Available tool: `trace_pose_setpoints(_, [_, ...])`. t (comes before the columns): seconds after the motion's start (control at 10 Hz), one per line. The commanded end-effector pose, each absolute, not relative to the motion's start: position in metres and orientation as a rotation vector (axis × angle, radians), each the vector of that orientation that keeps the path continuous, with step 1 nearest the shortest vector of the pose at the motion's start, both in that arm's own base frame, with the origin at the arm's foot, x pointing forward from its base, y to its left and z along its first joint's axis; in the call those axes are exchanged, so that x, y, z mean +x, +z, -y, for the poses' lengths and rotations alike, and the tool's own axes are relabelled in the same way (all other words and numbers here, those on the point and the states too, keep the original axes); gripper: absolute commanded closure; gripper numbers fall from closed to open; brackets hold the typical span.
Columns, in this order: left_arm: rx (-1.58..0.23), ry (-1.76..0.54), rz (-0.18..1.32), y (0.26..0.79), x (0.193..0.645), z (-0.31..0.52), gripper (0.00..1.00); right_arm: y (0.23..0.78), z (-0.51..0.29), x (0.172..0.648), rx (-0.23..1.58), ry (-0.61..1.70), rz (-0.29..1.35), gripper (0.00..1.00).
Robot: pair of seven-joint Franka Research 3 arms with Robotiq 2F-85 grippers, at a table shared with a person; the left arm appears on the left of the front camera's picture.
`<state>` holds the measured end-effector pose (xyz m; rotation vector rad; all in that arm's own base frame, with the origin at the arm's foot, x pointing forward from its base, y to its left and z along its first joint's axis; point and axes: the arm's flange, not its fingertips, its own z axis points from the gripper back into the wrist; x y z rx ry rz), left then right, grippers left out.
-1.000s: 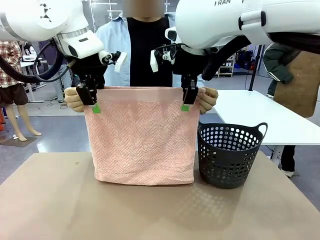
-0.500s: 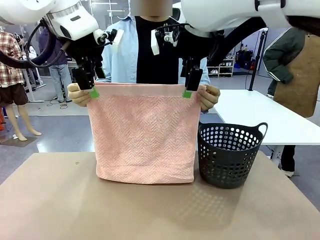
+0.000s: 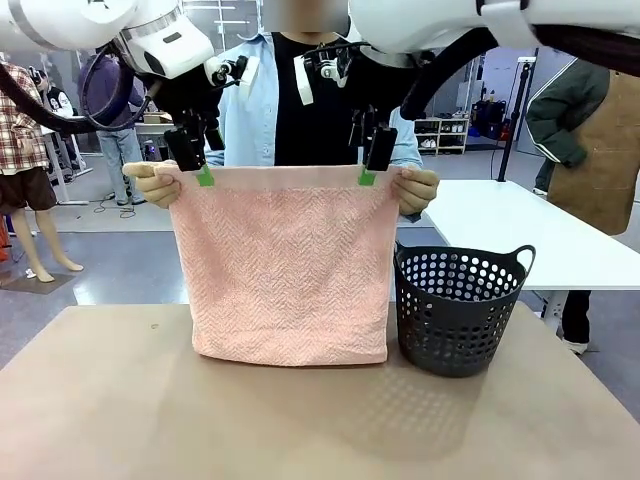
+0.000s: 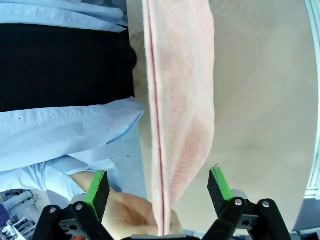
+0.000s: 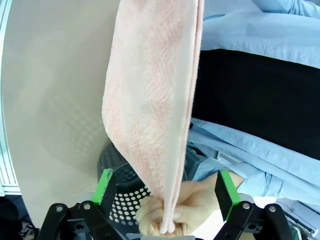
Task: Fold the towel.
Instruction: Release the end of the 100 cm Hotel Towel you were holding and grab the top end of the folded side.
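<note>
The salmon-pink towel [image 3: 290, 260] hangs upright over the table, and its bottom edge rests on the tabletop. A person's hands [image 3: 150, 182] [image 3: 418, 188] pinch its two top corners. My left gripper [image 3: 195, 165] is at the top left corner, open, with a finger on each side of the towel's edge [image 4: 180, 100]. In the left wrist view the left gripper [image 4: 157, 182] has wide-spread green pads, and the person's hand [image 4: 130, 215] is just below. My right gripper [image 3: 370, 160] straddles the top right corner the same way. That right gripper [image 5: 165, 182] is open around the towel [image 5: 150, 100], above the person's hand [image 5: 195, 200].
A dark perforated plastic basket [image 3: 460, 310] stands on the brown table [image 3: 120, 400] just right of the towel, also seen as the basket [image 5: 120, 175] beneath my right gripper. The person stands close behind the towel. A white table [image 3: 530, 230] is at the far right.
Both grippers have risen and shifted slightly inward along the towel's top edge. The person's hands have lifted the towel a little. Both grippers stay open.
</note>
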<state>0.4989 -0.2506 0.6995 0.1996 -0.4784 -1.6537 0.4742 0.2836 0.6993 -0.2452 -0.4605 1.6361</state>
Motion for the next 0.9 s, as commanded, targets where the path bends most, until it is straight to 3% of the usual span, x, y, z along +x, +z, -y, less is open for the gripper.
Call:
trace_pose_setpoints(0.0, [0.182, -1.679, 0.421, 0.699, 0.521, 0.251, 0.0, 0.701, -0.287, 0.502, -0.233, 1.647, 0.404, 0.0])
trace_pose_setpoints(0.4, [0.154, -1.655, 0.366, 0.671, 0.544, 0.246, 0.0, 0.671, -0.286, 0.528, -0.197, 1.601, 0.333, 0.0])
trace_pose_setpoints(0.5, [0.164, -1.643, 0.367, 0.667, 0.546, 0.247, 0.58, 0.668, -0.285, 0.529, -0.198, 1.597, 0.319, 0.29])
trace_pose_setpoints(0.6, [0.158, -1.645, 0.353, 0.664, 0.548, 0.247, 0.59, 0.666, -0.285, 0.53, -0.2, 1.593, 0.32, 0.56])
trace_pose_setpoints(0.7, [0.158, -1.645, 0.357, 0.663, 0.55, 0.248, 1.0, 0.667, -0.285, 0.532, -0.205, 1.589, 0.324, 0.89])
trace_pose_setpoints(0.8, [0.151, -1.642, 0.354, 0.662, 0.549, 0.248, 1.0, 0.666, -0.285, 0.532, -0.203, 1.579, 0.32, 1.0])
